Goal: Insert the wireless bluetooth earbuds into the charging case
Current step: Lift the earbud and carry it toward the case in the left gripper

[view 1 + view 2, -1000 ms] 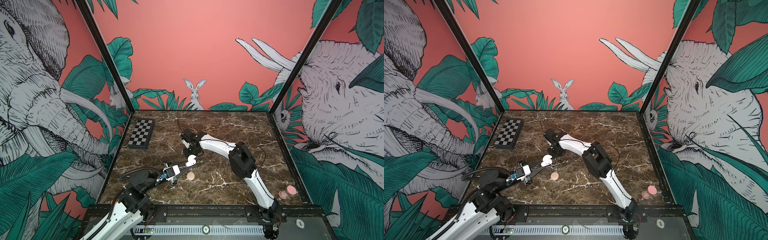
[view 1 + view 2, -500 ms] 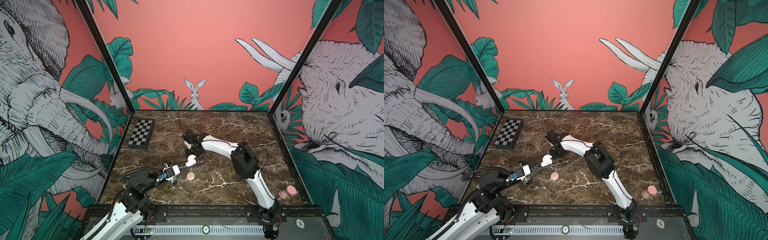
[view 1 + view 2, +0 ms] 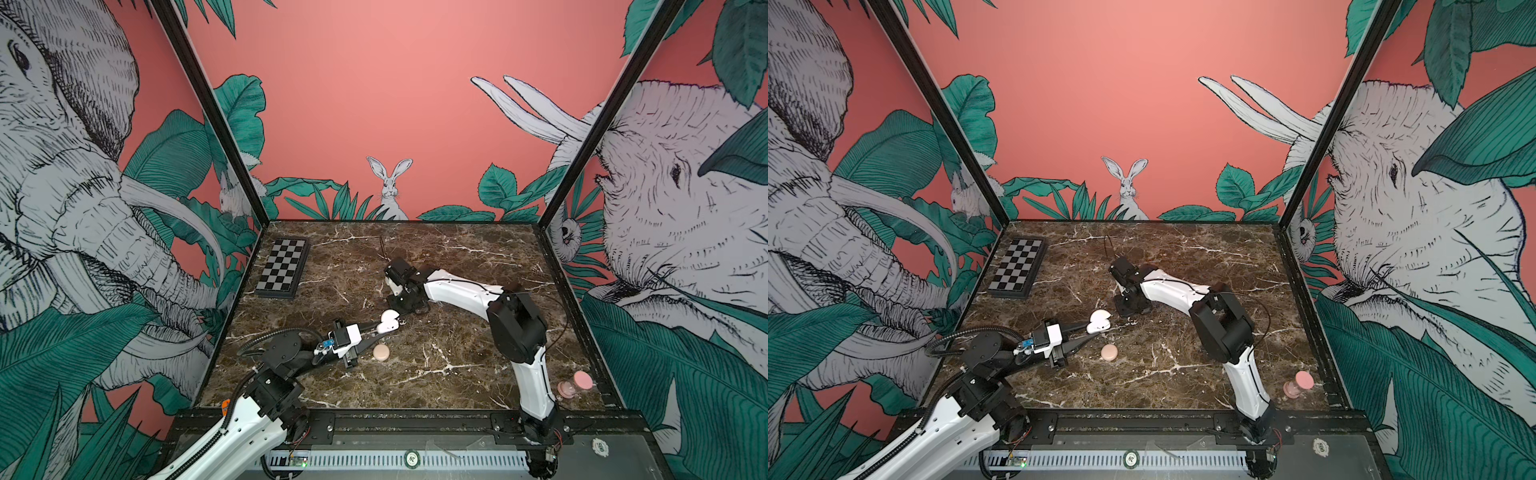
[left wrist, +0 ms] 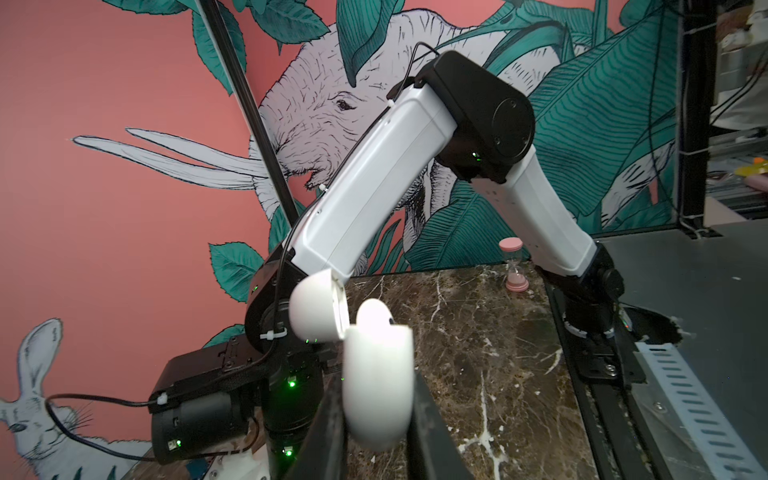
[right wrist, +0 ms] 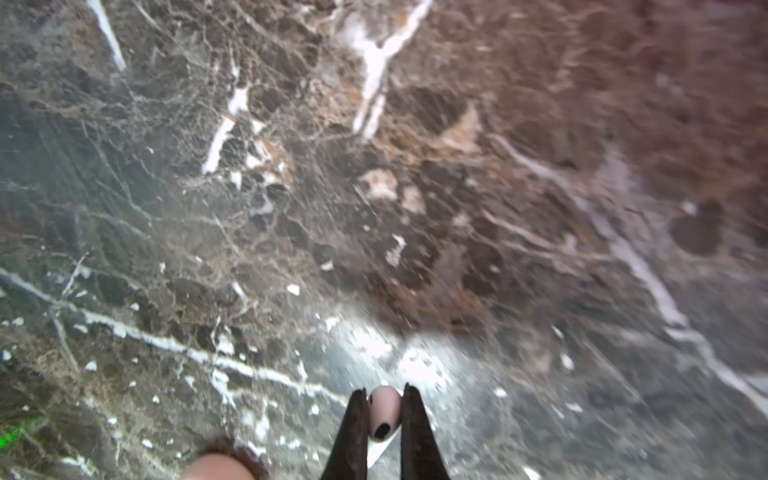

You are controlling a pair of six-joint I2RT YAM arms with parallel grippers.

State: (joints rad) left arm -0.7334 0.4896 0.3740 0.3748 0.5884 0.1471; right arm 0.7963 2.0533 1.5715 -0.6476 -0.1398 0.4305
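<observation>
In both top views the left gripper clamps a rounded white plastic charging case mid-table. The right gripper hangs just beside it at one o'clock, and a round pink puck lies near at six o'clock. Left wrist view: black fingers squeeze the case, lid flipped open. Right wrist view: the right gripper pinches a tiny pale plastic earbud over the brown marble tabletop.

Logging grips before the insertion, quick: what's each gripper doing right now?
Left gripper: shut on the open white rounded plastic charging case.
Right gripper: shut on a tiny pale plastic earbud.
</observation>
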